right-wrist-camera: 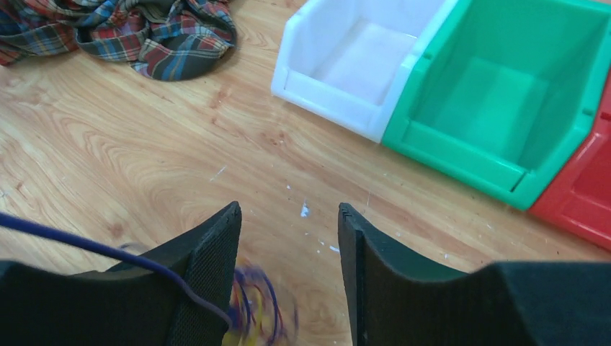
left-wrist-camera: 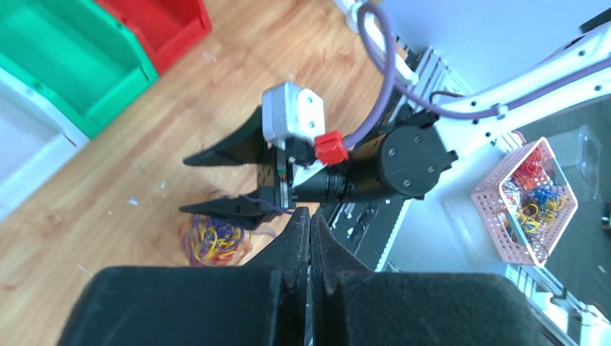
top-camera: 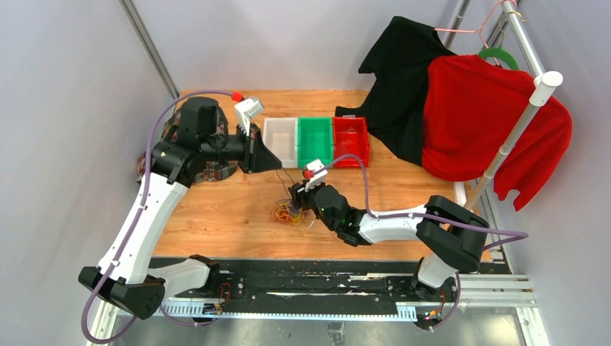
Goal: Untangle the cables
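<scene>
the tangle, mostly unreadable

in the right wrist view the knot of thin yellow, red and purple cables [right-wrist-camera: 256, 310] is smeared by blur, half behind one black padded finger [right-wrist-camera: 209, 281] of the right gripper [right-wrist-camera: 288, 216] and cut by the bottom edge; whether the purple strand [right-wrist-camera: 86, 247] lying across that finger is pinched cannot be told. from above the strands are too fine to follow. the crumpled plaid cloth [right-wrist-camera: 144, 29] runs off the top edge and, seen from above, lies mostly beneath the left arm [top-camera: 144, 209]; the red plastic bin [right-wrist-camera: 583, 202] is clipped at the right edge.
</scene>
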Robot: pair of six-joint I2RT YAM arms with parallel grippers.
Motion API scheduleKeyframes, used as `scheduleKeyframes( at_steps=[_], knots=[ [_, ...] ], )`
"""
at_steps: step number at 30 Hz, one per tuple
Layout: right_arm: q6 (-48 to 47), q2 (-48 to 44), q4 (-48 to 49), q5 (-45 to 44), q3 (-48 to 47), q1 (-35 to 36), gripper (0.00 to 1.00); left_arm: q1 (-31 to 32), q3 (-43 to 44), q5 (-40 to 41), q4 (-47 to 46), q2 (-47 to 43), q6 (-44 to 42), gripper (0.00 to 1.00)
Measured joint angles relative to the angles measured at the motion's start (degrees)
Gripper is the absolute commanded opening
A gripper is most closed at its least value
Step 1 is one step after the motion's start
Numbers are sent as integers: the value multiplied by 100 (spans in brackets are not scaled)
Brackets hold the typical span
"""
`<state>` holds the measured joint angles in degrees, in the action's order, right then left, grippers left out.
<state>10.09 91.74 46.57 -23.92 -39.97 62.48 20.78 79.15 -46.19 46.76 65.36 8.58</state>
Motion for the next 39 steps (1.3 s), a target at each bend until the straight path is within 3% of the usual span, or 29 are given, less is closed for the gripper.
scheduleKeyframes(
  at_steps=[16, 22, 24, 28, 31, 33, 35, 39],
  knots=[
    [654, -356, 857, -332, 813, -2, 52, 44, 3921, 1054, 1290, 1224, -201, 1],
    [671, -343, 380, -400, 1624, -4, 56, 37, 5628, 2116, 859, 1526, -579, 0],
    [671, -345, 295, -407, 1725, -4, 55, 37, 5812, 2363, 686, 1445, -717, 0],
    [664, -437, 214, -417, 1773, -4, 43, 35, 4865, 2570, 437, 887, -1001, 1],
    [651, -592, 101, -411, 1766, -4, 21, 37, 3274, 2476, 315, 317, -1196, 12],
    [656, -706, -35, -398, 1711, -4, 1, 37, 2000, 2404, 245, 48, -1335, 25],
    [678, -826, -221, -363, 1606, -11, 1, 35, 741, 2328, 240, -31, -1495, 38],
    [651, -1104, -514, -232, 1412, -52, 1, 72, -992, 2157, 208, 262, -1744, 59]
  ],
)
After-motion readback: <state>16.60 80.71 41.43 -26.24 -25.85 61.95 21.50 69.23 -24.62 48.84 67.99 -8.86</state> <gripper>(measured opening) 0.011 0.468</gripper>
